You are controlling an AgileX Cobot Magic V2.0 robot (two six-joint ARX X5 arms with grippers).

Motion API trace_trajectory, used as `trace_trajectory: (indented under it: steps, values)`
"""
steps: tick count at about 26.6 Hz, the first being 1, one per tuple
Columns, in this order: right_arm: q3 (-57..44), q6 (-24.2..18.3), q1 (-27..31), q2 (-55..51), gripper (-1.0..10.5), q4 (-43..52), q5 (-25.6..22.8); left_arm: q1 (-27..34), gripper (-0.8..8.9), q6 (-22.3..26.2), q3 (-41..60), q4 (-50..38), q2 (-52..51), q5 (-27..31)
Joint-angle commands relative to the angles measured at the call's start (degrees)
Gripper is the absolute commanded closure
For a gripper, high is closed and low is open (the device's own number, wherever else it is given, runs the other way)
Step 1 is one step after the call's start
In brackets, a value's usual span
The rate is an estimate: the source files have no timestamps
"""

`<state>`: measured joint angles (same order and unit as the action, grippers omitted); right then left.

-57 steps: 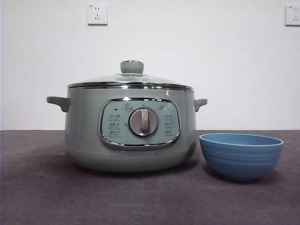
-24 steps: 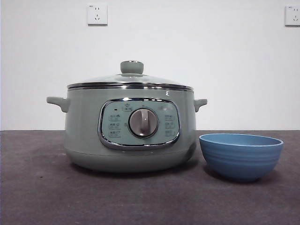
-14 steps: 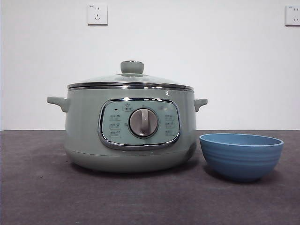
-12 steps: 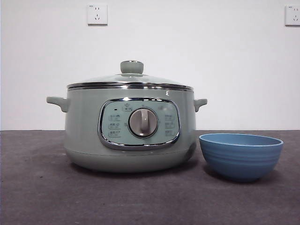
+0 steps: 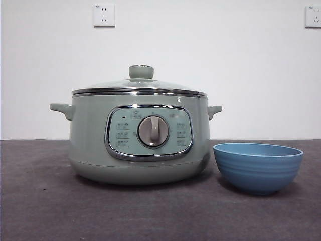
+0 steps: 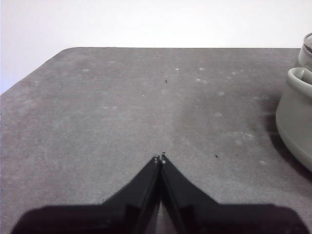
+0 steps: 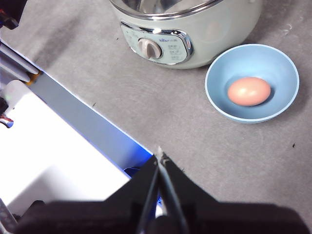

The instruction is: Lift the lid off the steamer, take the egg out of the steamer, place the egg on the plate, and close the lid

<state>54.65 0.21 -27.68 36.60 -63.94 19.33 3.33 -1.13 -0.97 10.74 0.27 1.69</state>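
- table (image 5: pixel 45 211): dark grey felt-like top, carries everything; bare patch fills the left wrist view ahead of the left jaws.
- steamer (image 5: pixel 90 145): pale sage-green pot, upright on the table, chrome-framed panel with grey dial (image 5: pixel 153 131) facing the front camera, 2 small side handles. Well ahead of the right gripper's tips in the right wrist view (image 7: pixel 214 34). In the left wrist view only 1 edge of it with a handle shows (image 6: pixel 295 117), off to the side of the left jaws and well apart from them.
- lid (image 5: pixel 138 86): glass, chrome rim, pale green knob (image 5: pixel 141 72) on top; sits closed on the steamer, level.
- plate (image 5: pixel 258 168): small deep blue bowl, upright, just beside the steamer on the dial side, a narrow gap between them. In the right wrist view (image 7: pixel 217 95) it lies ahead of the right jaws, nearer them than the steamer is.
- egg (image 7: pixel 249 91): brownish-pink, lying on its side in the middle of the plate; seen only from the right wrist camera, hidden by the bowl wall from the front.
- left gripper (image 6: pixel 160 158): 2 black jaws pressed together at the tips, nothing between them, over bare table.
- right gripper (image 7: pixel 160 156): jaws closed tip to tip, holding nothing, high above the table edge, well apart from plate and steamer.
- 2 wall sockets (image 5: pixel 104 15) on the white wall behind.
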Motion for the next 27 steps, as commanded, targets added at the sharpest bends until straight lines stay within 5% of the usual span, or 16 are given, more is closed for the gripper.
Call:
trace_trajectory:
  steps: [1, 6, 11, 17, 27]
  values:
    - [0.2, -2.9, 0.6, -1.0, 9.5, 1.9, -1.8, 0.2, 8.16, -0.4, 0.8, -0.3, -0.2, -0.3]
    - [-3.1, -2.6, 11.9, -8.9, 9.5, 18.0, -1.4, 0.2, 8.16, -0.4, 0.8, -0.3, -0.2, -0.3]
    - [-20.4, -1.9, 21.4, -19.6, 9.5, 41.8, -1.4, 0.2, 8.16, -0.4, 0.8, -0.3, -0.2, -0.3]
    - [-36.5, -1.5, 22.1, -26.6, 9.5, 58.4, -6.5, 0.2, 8.16, -0.4, 0.8, -0.3, -0.2, -0.3]
    - [-51.2, 0.9, 22.1, -34.8, 9.5, 62.9, -12.5, 0.2, 8.16, -0.4, 0.8, -0.3, -0.2, -0.3]
